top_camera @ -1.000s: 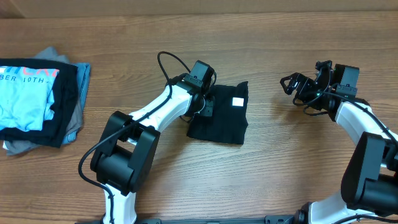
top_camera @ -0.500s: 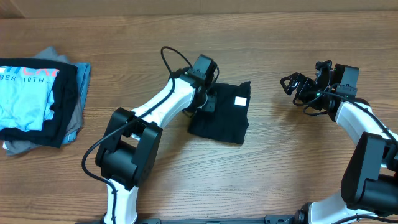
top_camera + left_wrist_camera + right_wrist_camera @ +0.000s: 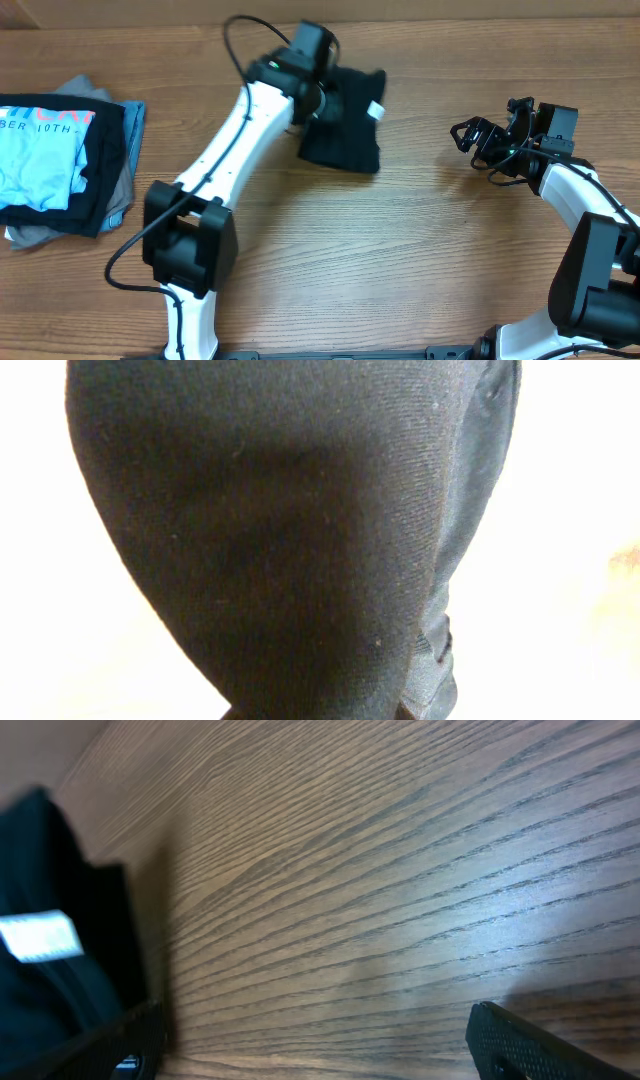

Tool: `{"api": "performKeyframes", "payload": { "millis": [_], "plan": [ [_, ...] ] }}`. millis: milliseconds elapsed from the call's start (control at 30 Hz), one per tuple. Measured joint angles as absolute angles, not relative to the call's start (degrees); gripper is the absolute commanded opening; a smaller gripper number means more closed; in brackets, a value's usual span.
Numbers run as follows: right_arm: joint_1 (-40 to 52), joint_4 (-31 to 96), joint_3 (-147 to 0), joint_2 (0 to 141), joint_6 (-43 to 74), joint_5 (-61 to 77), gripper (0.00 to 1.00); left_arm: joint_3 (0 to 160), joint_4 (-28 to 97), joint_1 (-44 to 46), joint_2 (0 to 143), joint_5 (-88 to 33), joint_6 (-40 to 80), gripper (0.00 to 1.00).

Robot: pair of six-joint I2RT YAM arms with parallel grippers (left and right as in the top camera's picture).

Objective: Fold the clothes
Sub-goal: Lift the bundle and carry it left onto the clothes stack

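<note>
Overhead first: the left arm stretches out toward the far side of the table (image 3: 400, 260), and the left gripper (image 3: 325, 100) is clamped on the black garment (image 3: 345, 130). The garment is a bunched, folded bundle, a little blurred, with its white tag (image 3: 376, 110) on the right side. Its top edge lies near the table's far edge, though a strip of wood shows between them. The right gripper (image 3: 470, 135) sits well apart to the right with its fingers spread, and bare wood runs between it and the garment. At the left edge is a pile (image 3: 100, 190) with a light blue T-shirt (image 3: 40, 160) on top and a grey garment (image 3: 120, 205) showing underneath. The near half of the table between the two arm bases is open wood.

Left wrist next: black fabric (image 3: 300, 540) fills most of the frame and hangs in a rounded fold, with a second layer along its right edge. The background on both sides is washed out to white, and the fingers themselves cannot be seen.

Right wrist last: the two fingers (image 3: 540, 1045) stand wide apart at the bottom corners (nothing between them but wood grain). The garment and its tag (image 3: 40, 935) show at the left edge.
</note>
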State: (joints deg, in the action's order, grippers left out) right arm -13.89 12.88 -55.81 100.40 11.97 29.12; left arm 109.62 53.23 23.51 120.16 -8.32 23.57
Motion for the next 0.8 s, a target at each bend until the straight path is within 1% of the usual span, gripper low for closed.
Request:
{"api": "performKeyframes", "payload": {
  "millis": [233, 533, 667, 800],
  "plan": [
    [-13.9, 12.9, -55.8, 100.4, 12.0, 29.1, 1.00, 116.2, 59.0, 13.7, 120.2, -9.3, 25.7, 0.04],
    [-13.9, 12.9, -55.8, 100.4, 12.0, 29.1, 1.00, 117.6, 60.5, -2.9, 119.7, -14.4, 26.5, 0.04],
    [-13.9, 12.9, -55.8, 100.4, 12.0, 29.1, 1.00, 117.6, 61.6, -10.6, 116.7, -14.7, 26.7, 0.04],
    [-13.9, 12.9, -55.8, 100.4, 12.0, 29.1, 1.00, 117.6, 62.0, -19.9, 110.7, -16.0, 26.7, 0.04]
  ]
}}
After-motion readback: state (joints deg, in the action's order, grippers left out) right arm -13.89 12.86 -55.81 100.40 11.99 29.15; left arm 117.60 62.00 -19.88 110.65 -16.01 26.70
